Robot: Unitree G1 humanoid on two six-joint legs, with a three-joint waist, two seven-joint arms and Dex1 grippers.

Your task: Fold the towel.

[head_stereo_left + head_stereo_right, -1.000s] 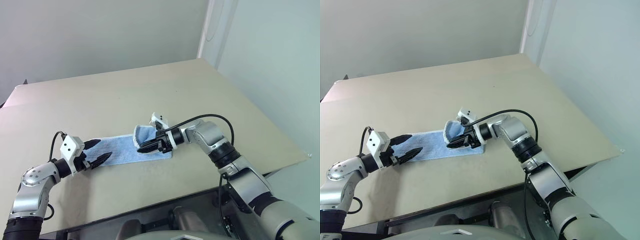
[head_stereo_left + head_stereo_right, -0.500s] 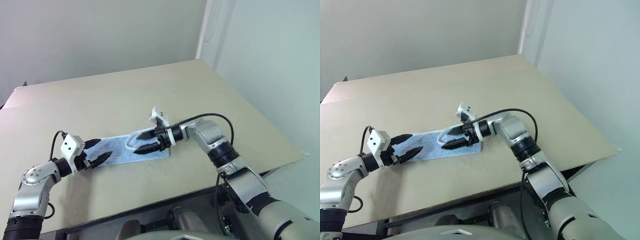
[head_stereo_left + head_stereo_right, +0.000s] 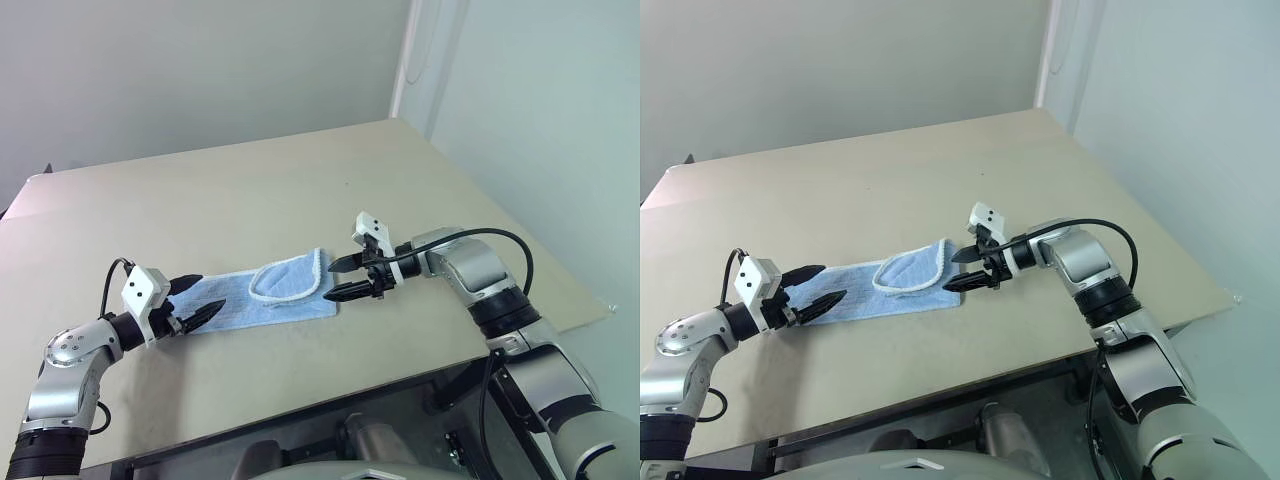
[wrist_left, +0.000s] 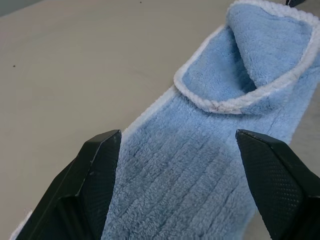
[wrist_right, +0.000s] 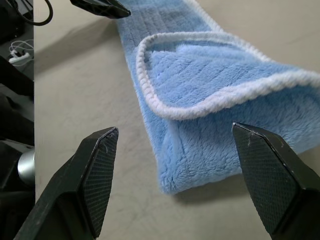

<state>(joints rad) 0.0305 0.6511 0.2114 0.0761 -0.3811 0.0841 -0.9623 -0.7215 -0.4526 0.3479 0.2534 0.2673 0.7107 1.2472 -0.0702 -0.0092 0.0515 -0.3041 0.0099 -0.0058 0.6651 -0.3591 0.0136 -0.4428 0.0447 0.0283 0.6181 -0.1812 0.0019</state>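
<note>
Your right gripper [image 3: 343, 278] hangs wide open and empty just beside the towel [image 3: 262, 297], whose end lies flopped over, only partly folded. Your left gripper [image 3: 198, 301], equally spread and holding nothing, straddles the other end, ready to pinch it.

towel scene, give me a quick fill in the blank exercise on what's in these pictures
1. The towel lies on a ____ table.
2. The towel's end nearest the right gripper is ____ back over the rest.
3. The right gripper's fingers are ____ and hold nothing.
4. The left gripper sits at the towel's ____ end, its jaws open.

Missing words: beige; folded; open; left
</note>
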